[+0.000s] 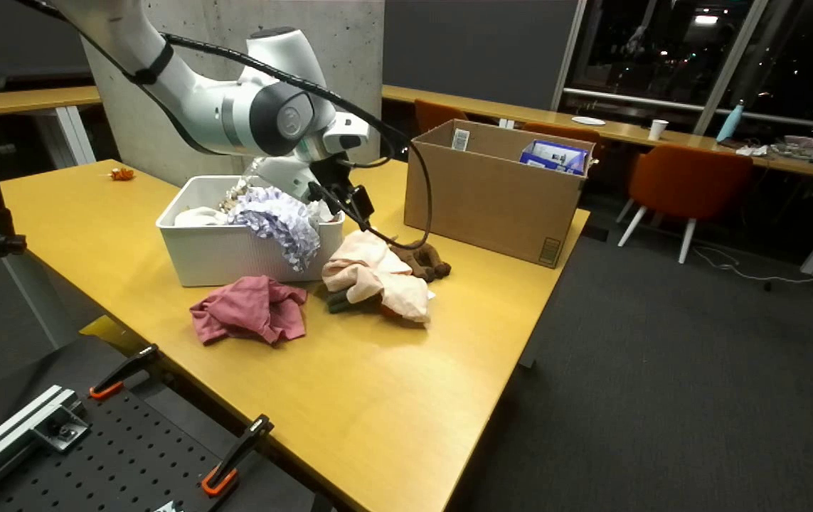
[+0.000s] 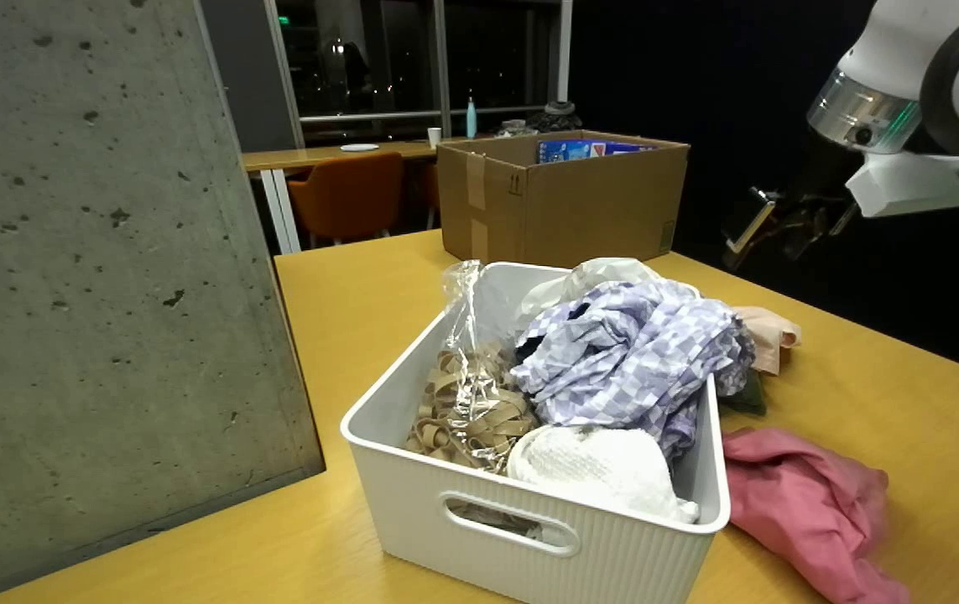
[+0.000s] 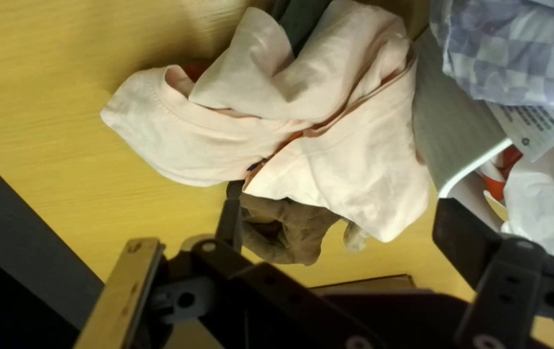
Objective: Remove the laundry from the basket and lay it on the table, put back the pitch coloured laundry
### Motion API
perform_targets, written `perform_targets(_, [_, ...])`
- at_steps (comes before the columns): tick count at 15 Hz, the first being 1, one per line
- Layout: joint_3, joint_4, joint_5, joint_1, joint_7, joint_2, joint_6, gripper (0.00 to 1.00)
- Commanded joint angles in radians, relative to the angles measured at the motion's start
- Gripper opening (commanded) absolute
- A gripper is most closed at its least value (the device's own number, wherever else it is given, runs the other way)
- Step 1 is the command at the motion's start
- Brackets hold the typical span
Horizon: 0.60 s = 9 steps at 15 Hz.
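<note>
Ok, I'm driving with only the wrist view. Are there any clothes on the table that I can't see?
Observer: Yes, a rose-pink cloth lies on the table beside the basket. It shows in both exterior views.
Operator: Cool! What about the part of the basket my picture cuts off?
Observer: In an exterior view, a bumpy white cloth lies inside the end nearest that camera.
Operator: And is anything in the big cardboard box?
Observer: Yes, a blue printed package shows at its open top.
</note>
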Motion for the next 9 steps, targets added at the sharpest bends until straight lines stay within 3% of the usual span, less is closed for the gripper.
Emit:
perform_targets(1, [0.027,-0.015,0.063,-0.02,-0.045,0.027,0.047,1.0])
perform_targets(9, [0.047,0.048,0.137,-0.07,-0.134,0.126,0.027,1.0])
